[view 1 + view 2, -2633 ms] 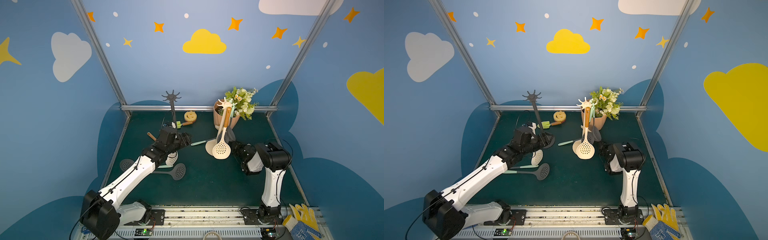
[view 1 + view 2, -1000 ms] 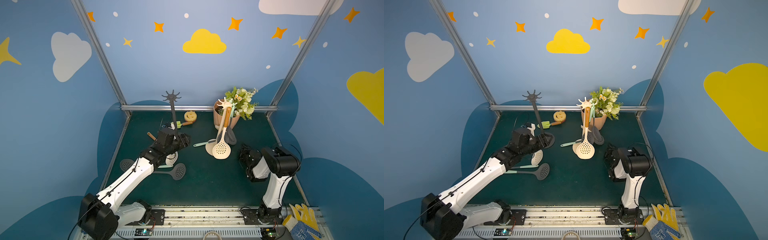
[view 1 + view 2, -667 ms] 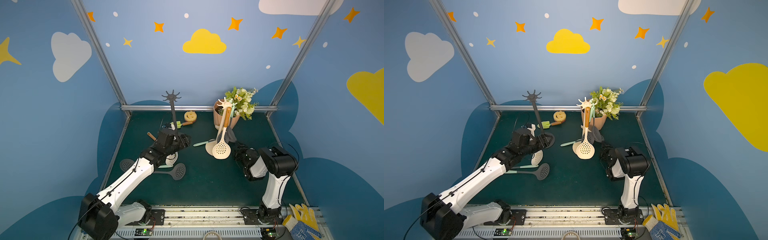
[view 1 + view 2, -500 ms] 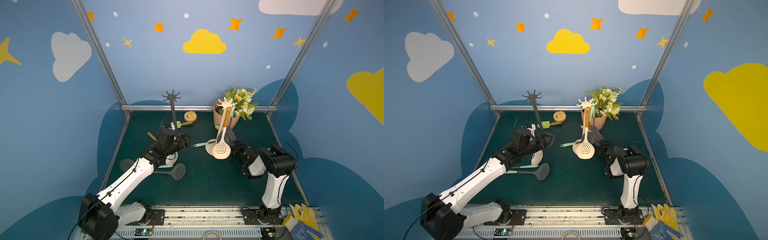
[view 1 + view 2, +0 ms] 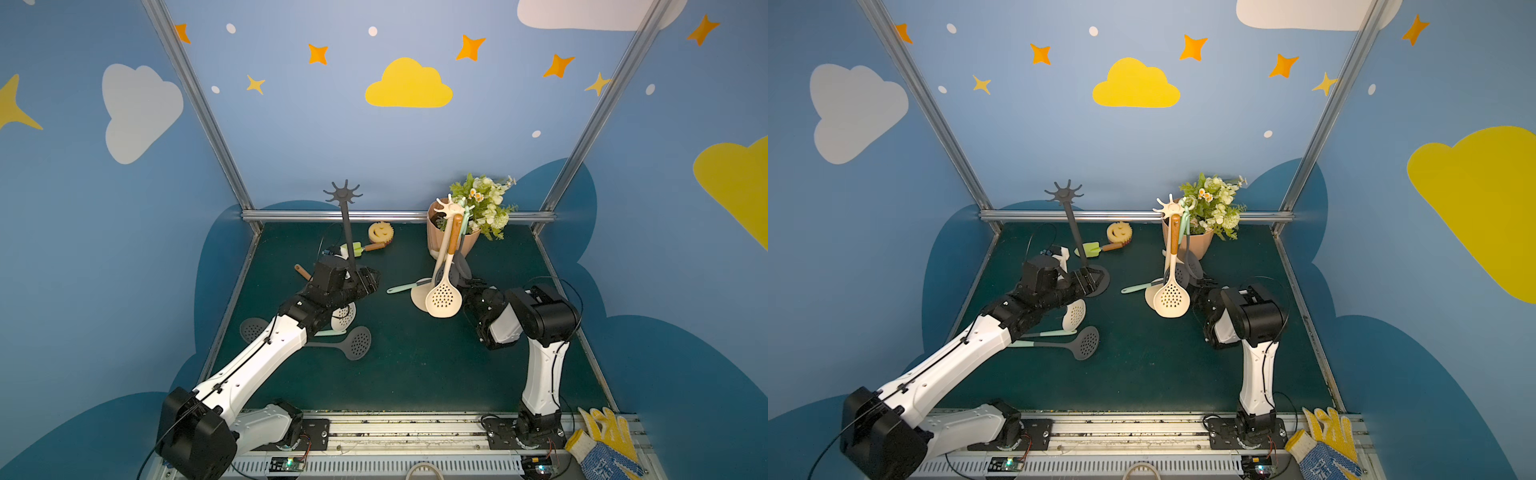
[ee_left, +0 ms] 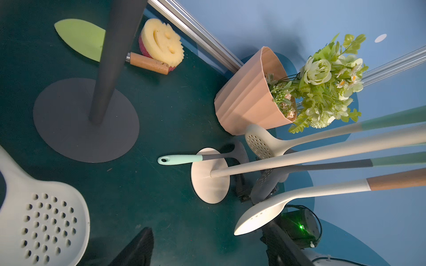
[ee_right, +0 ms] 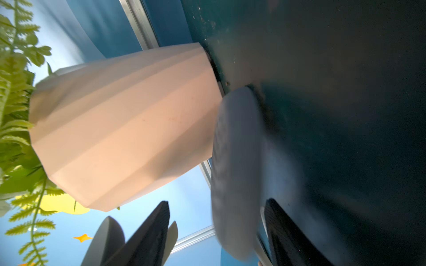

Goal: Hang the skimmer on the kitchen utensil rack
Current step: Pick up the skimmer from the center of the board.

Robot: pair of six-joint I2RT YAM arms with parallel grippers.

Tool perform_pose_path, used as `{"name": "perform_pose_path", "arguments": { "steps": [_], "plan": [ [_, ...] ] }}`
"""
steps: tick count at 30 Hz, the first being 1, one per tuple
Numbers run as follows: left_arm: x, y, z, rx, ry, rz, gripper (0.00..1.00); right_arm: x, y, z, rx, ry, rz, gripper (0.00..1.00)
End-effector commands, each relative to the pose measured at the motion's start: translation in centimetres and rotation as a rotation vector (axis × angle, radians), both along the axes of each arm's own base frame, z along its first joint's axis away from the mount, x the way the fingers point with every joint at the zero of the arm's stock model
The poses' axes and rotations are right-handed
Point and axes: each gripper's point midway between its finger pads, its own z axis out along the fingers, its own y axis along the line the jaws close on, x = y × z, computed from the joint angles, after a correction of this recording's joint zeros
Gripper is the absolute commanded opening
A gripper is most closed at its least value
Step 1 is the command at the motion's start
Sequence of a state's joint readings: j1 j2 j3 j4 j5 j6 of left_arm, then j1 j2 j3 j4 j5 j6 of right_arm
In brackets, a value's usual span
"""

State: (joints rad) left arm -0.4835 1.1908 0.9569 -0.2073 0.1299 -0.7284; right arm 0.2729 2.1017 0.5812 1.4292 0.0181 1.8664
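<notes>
The right gripper (image 5: 468, 286) is reaching in low beside the cream rack (image 5: 417, 297), its jaws standing apart on either side of the head of a grey skimmer (image 5: 462, 266). In the right wrist view that head (image 7: 232, 165) is showing edge-on and blurred between the fingers (image 7: 152, 232). A strip of blue wall is showing between one finger and the head, so the gripper is released, not clamping. The grey skimmer is hanging on the cream rack with its mint handle running up towards the hooks and its head down near the base, just in front of the pot (image 5: 469, 243) of flowers.

A cream skimmer (image 5: 444, 297) with a wooden handle and a pale skimmer (image 6: 258, 142) are hanging on the same rack. A mint-handled utensil (image 5: 405, 286) is lying on the table (image 5: 415, 374) against the base.

The left gripper (image 5: 371, 279) is hovering by the foot of the dark rack (image 5: 347, 232) — jaws spread wide, nothing between them. A white skimmer (image 5: 345, 316) is lying under that arm, with a dark skimmer (image 5: 358, 343) just beside it on the table. A sponge (image 5: 380, 231) is sitting behind the dark rack, near the back rail.
</notes>
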Motion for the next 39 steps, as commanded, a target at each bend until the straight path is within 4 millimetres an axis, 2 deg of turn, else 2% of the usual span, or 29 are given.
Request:
{"name": "perform_pose_path", "arguments": {
  "steps": [1, 16, 22, 32, 39],
  "plan": [
    [-0.1, 0.4, 0.7, 0.011, -0.028, -0.002, 0.78, 0.4, -0.9, -1.4, 0.016, 0.043, -0.047, 0.64],
    [-0.1, 0.7, 0.5, 0.011, -0.024, 0.005, 0.78, 1.1, -1.9, -1.3, 0.037, 0.041, -0.083, 0.26],
    [-0.2, 0.8, 0.5, 0.012, -0.027, 0.009, 0.78, 1.3, -2.1, -1.0, 0.04, 0.032, -0.094, 0.15],
    [-0.3, 0.9, 0.7, 0.01, -0.035, 0.009, 0.78, 1.5, -2.7, 0.0, 0.037, 0.008, -0.124, 0.01],
    [-0.4, 0.8, 0.8, 0.006, -0.033, 0.003, 0.78, 1.2, -3.8, 0.9, 0.041, -0.005, -0.197, 0.0]
  ]
}}
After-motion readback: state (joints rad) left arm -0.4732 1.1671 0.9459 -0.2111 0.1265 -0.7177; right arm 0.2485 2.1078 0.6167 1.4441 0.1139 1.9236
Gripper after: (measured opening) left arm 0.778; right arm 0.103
